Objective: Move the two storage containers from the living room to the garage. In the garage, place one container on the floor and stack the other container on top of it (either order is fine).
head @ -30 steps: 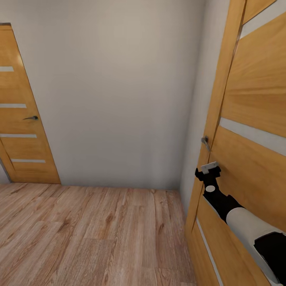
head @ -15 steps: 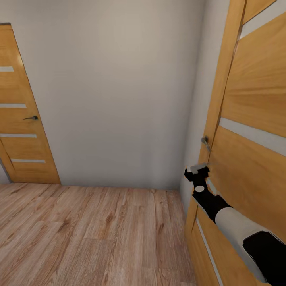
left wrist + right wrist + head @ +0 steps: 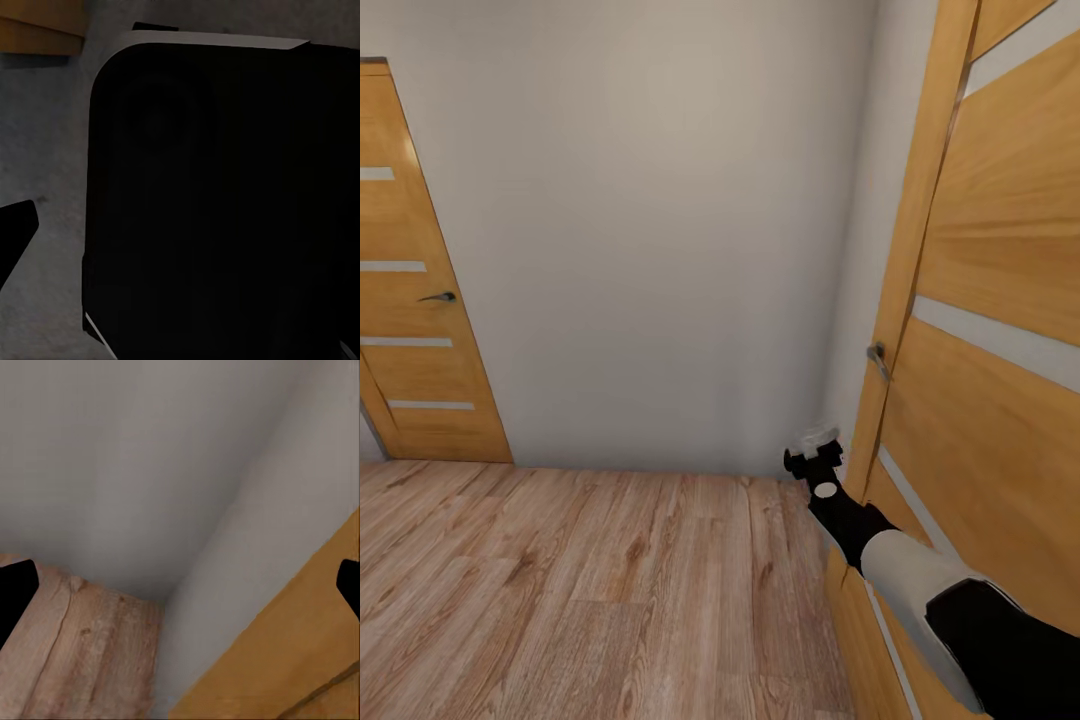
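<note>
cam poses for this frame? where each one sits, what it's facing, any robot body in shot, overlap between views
Head: high on the robot, facing a pale wall, plank floor and two wooden doors; right arm and right hand low by the near door.
Left wrist: near the left hand, facing a dark rounded panel; one fingertip shows.
Right wrist: faces the room corner; both fingertips at the edges, apart.
Shared, head and right wrist: wall, floor, near door.

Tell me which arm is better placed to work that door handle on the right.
The right: its pincer hangs just below and left of the door handle.
</note>
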### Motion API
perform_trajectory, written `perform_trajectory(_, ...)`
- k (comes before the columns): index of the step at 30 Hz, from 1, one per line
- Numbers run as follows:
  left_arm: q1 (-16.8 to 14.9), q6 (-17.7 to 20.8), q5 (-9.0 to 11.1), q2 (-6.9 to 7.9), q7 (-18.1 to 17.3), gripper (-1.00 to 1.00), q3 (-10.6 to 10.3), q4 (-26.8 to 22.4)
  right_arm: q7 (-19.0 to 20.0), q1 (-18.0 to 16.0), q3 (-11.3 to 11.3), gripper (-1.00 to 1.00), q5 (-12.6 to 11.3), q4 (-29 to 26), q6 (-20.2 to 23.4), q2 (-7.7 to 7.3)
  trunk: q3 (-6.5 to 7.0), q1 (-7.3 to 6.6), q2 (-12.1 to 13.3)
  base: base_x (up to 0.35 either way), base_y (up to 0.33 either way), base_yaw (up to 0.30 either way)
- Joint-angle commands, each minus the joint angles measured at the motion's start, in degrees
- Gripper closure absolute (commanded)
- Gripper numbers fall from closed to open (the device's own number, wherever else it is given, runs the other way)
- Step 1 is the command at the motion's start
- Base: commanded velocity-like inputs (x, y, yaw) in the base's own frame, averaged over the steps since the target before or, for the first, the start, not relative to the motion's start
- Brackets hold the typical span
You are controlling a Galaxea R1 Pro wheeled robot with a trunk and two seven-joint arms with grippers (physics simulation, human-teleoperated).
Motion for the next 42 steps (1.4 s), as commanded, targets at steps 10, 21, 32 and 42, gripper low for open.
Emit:
perform_trajectory(10, -0.01, -0.05, 0.65, -0.01, -0.01, -1.00, -0.01, 0.00, 2.12, 5.31, -0.06, -1.00, -7.34, 16.40, -0.14, 0.24, -0.05, 0.00, -0.03, 0.000, 0.000, 0.000)
perform_trajectory(21, -0.01, -0.04, 0.66, 0.00, -0.01, -1.00, -0.01, 0.00, 5.19, 31.28, -0.04, -1.00, -8.41, 16.89, -0.36, 0.07, -0.05, 0.00, -0.03, 0.000, 0.000, 0.000)
perform_trajectory(32, -0.01, -0.12, 0.73, -0.01, -0.01, -1.00, 0.05, 0.00, 5.61, 42.87, -0.06, -1.00, -8.44, 16.89, -0.75, 0.49, -0.05, 0.00, -0.03, 0.000, 0.000, 0.000)
perform_trajectory(42, 0.00, -0.13, 0.75, 0.07, -0.01, -1.00, 0.07, -0.08, 8.48, 45.20, -0.13, -1.00, -10.00, 16.89, -1.71, 0.08, -0.05, 0.00, -0.03, 0.000, 0.000, 0.000)
